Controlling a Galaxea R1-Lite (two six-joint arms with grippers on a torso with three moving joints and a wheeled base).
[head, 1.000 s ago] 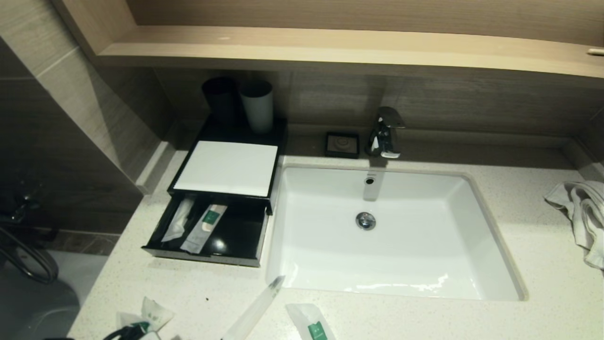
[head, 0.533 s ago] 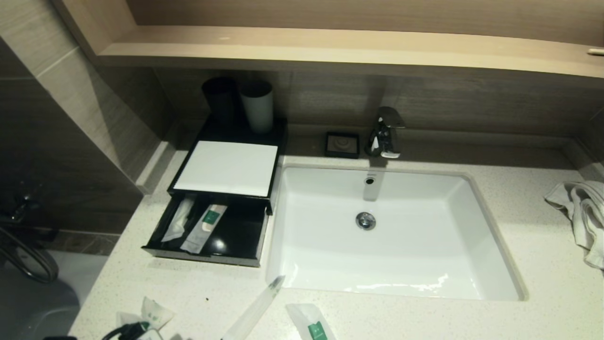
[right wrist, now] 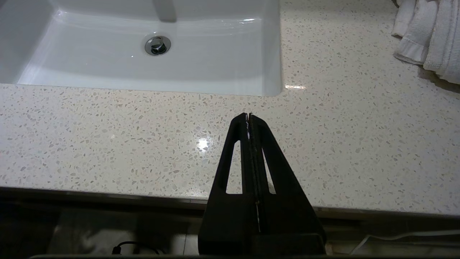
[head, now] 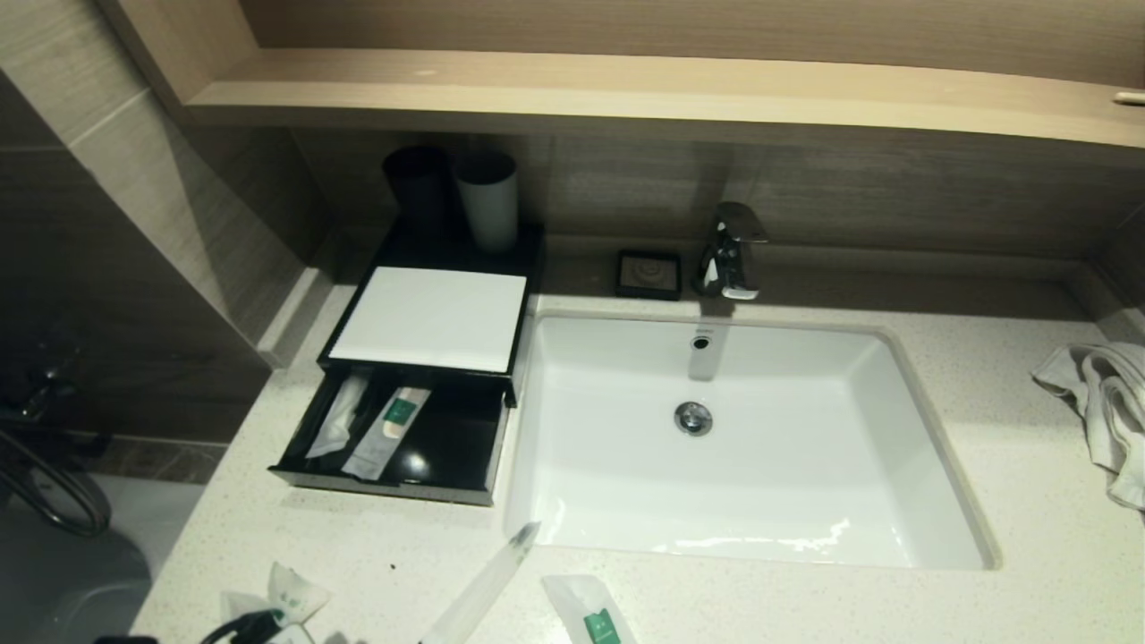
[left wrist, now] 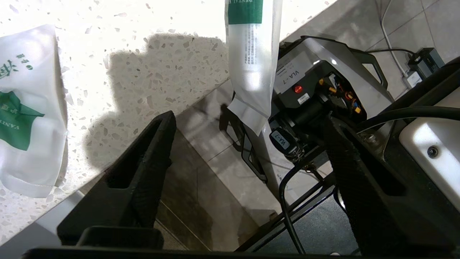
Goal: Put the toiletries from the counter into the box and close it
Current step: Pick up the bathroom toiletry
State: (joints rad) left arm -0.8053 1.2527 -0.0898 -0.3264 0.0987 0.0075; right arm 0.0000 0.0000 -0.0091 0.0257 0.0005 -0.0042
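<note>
Box: you see the black box (head: 394,429) left of the sink (head: 939,447), its drawer pulled out toward you and not yet pushed shut.
Already inside: two sachets lie in the drawer, a plain white one (head: 338,419) and one with a green label (head: 386,431), side by side.
Left on the counter: you have three packets at the near edge — a crumpled pouch (head: 291,592), a long clear sachet (head: 487,586) pointing toward the sink corner, and a green-labelled packet (head: 592,613) just beside it.
Left gripper: your left gripper (left wrist: 248,133) hangs at the counter's near edge with its fingers spread wide and nothing between them; the dental sachet (left wrist: 251,54) overhangs the edge ahead of it, and the green-printed pouch (left wrist: 28,108) lies off to one side.
Right gripper: your right gripper (right wrist: 248,117) sits over bare counter (right wrist: 107,136) in front of the sink, fingers pressed together and empty, apparently parked.
Progress: by my reading you are under halfway; three items must still go in, then the drawer needs closing.
Next: a grasp on one of the near-edge packets looks likeliest.
</note>
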